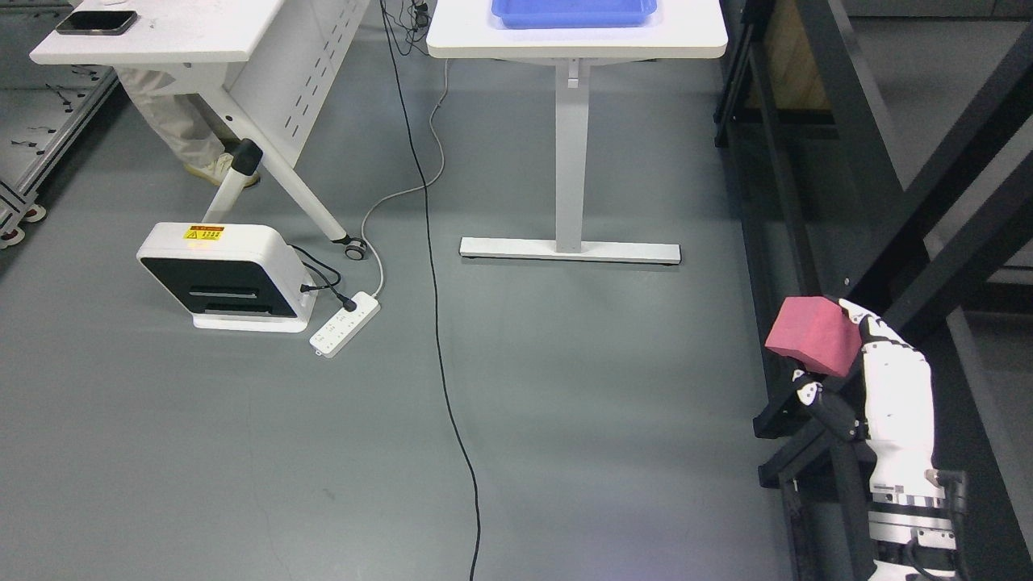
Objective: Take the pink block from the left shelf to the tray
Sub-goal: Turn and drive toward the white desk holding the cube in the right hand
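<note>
My right hand (831, 355) rises from the lower right, white with black joints, and is shut on a pink block (809, 334). It holds the block up over the floor, beside a black shelf frame (815, 202). A blue tray (573, 13) lies on a white table (694, 39) at the top centre, far ahead of the hand. My left arm does not show.
A black cable (440, 339) runs down the grey floor. A white device (218, 278) and a power strip (345, 324) sit at left. A second white table (161, 40) carries a phone (95, 22); a person's legs (186, 129) stand behind it.
</note>
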`<state>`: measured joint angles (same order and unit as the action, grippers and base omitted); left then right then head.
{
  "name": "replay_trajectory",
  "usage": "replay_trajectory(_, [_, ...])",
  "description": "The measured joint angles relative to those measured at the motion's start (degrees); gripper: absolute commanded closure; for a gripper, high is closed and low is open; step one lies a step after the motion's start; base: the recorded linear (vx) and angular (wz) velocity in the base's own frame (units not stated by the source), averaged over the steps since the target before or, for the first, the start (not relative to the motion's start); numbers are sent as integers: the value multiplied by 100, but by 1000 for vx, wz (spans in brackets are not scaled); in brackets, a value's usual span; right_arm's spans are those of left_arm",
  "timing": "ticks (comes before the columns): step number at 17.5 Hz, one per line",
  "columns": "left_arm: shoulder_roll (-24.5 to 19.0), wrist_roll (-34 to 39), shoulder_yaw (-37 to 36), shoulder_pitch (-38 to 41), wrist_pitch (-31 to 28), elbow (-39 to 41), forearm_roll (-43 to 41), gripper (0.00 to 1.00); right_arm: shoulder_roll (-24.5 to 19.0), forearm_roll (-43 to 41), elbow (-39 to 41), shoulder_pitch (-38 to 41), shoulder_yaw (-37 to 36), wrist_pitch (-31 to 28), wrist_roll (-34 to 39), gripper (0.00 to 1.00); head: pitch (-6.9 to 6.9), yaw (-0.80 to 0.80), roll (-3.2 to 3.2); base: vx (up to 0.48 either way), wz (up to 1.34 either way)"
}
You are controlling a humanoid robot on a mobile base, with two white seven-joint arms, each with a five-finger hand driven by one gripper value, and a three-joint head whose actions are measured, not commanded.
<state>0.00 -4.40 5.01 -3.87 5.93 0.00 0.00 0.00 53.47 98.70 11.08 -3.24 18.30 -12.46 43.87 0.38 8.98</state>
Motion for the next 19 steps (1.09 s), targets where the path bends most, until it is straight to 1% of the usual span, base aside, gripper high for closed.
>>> replay_trajectory(5, [0, 0, 0, 0, 0, 0, 0, 0, 0, -2, 0, 0, -1, 0, 0, 98, 0, 0, 0, 49, 176])
replay_trajectory(10, [0, 0, 0, 0, 0, 0, 0, 0, 0, -5, 0, -4, -1, 0, 0, 98, 0, 0, 0, 142, 434])
replay_trajectory(15, [0, 0, 0, 0, 0, 0, 0, 0, -1, -5, 0, -8, -1, -8, 0, 98, 0, 0, 0, 257, 286])
replay_trajectory(19, [0, 0, 0, -1, 0, 0, 0, 0, -1, -5, 0, -9, 1, -9, 0, 98, 0, 0, 0, 363, -39])
